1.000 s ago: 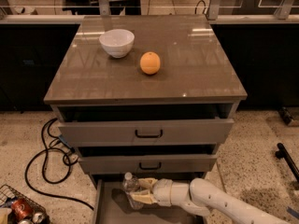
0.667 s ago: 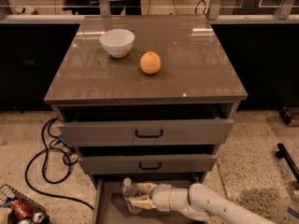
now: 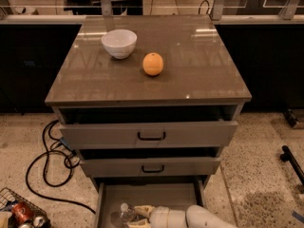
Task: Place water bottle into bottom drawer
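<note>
The bottom drawer (image 3: pixel 156 194) is pulled open at the foot of the grey cabinet, showing its flat grey floor. The water bottle (image 3: pixel 121 216), clear with a white cap, stands upright in the drawer's front left part. My gripper (image 3: pixel 134 216) reaches in from the lower right on a white arm (image 3: pixel 199 218). Its pale fingers (image 3: pixel 143 209) sit on either side of the bottle and are shut on it. The bottle's base and the drawer's front are cut off by the frame's bottom edge.
The two upper drawers (image 3: pixel 148 134) stand slightly open above the gripper. A white bowl (image 3: pixel 119 42) and an orange (image 3: pixel 153 63) sit on the cabinet top. Black cables (image 3: pixel 45 163) and a wire basket with red cans (image 3: pixel 19 213) lie on the floor to the left. A black bar (image 3: pixel 292 163) is to the right.
My gripper has moved left and lower inside the bottom drawer, carrying the water bottle with it.
</note>
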